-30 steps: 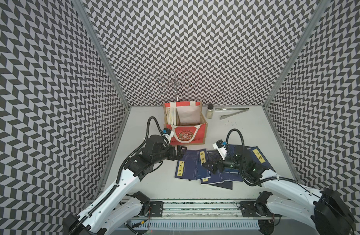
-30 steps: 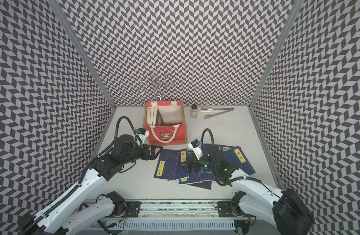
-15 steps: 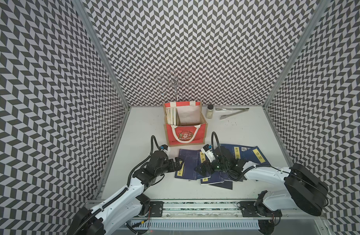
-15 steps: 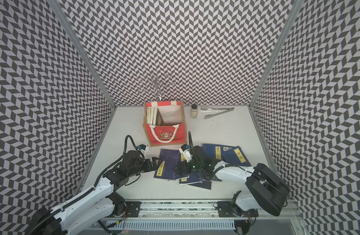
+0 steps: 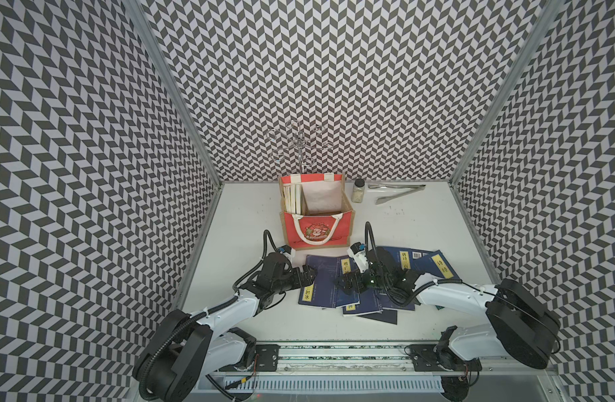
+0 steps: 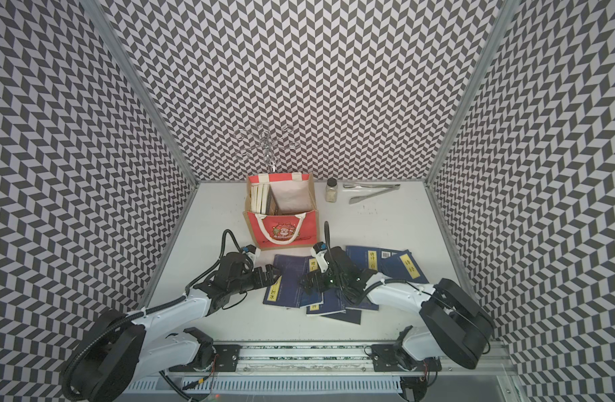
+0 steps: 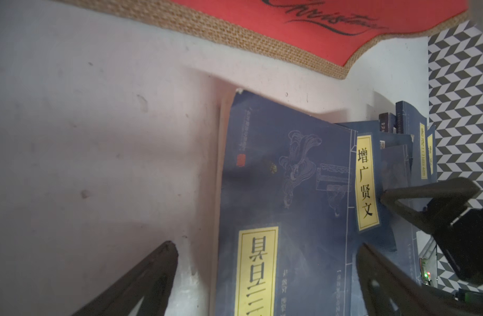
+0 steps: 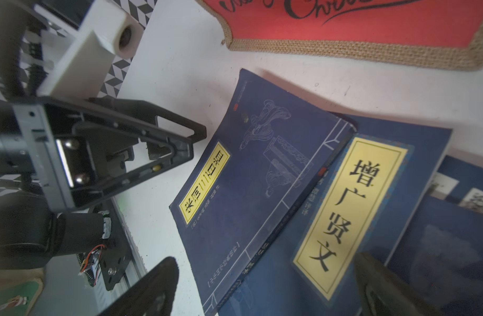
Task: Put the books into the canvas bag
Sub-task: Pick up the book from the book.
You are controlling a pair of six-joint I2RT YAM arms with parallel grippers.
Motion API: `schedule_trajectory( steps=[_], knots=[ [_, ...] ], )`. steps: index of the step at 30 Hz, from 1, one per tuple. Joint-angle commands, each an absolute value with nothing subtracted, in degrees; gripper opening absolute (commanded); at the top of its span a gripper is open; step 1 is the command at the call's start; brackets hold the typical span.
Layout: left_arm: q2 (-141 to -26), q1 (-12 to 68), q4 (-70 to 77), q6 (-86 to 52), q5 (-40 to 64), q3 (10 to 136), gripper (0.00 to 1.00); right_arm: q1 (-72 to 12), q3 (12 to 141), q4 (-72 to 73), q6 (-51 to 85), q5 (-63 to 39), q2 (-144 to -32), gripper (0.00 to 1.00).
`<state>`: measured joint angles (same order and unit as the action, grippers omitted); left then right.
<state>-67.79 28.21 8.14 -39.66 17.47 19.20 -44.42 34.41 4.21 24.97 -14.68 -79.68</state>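
The canvas bag [image 5: 316, 231] [image 6: 281, 230] stands upright at the middle of the table, red front towards me, with several books [image 5: 292, 198] upright against its left inner side. Several navy books with yellow labels lie overlapping in front of it. My left gripper [image 5: 308, 275] [image 7: 266, 245] is open, low at the left edge of the leftmost navy book [image 5: 321, 282] [image 7: 289, 177] [image 8: 248, 164]. My right gripper [image 5: 346, 280] [image 8: 266, 260] is open, straddling that book's right edge and the neighbouring book [image 8: 358, 205]. Neither holds anything.
A small glass jar [image 5: 358, 190] and metal tongs [image 5: 396, 195] lie at the back right. A wire rack [image 5: 299, 146] stands behind the bag. More navy books [image 5: 435, 268] spread to the right under my right arm. Patterned walls close three sides.
Both arms have dropped low towards the table. The left gripper came from beside the bag's front down to the leftmost book's edge. The right gripper shifted left over the books. Both stayed open.
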Motion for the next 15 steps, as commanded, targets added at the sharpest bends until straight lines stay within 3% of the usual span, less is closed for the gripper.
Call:
schedule_trajectory(
  steps=[1,15],
  knots=[
    [-69.00,31.01,13.40,-38.76,19.78,20.60,1.00,-42.04,33.10,3.42,25.31,-12.92,-77.74,1.00],
    [-80.35,40.21,19.12,-40.52,20.54,25.59,0.99,-38.06,31.17,0.87,22.36,-14.13,-74.97,0.99]
  ],
)
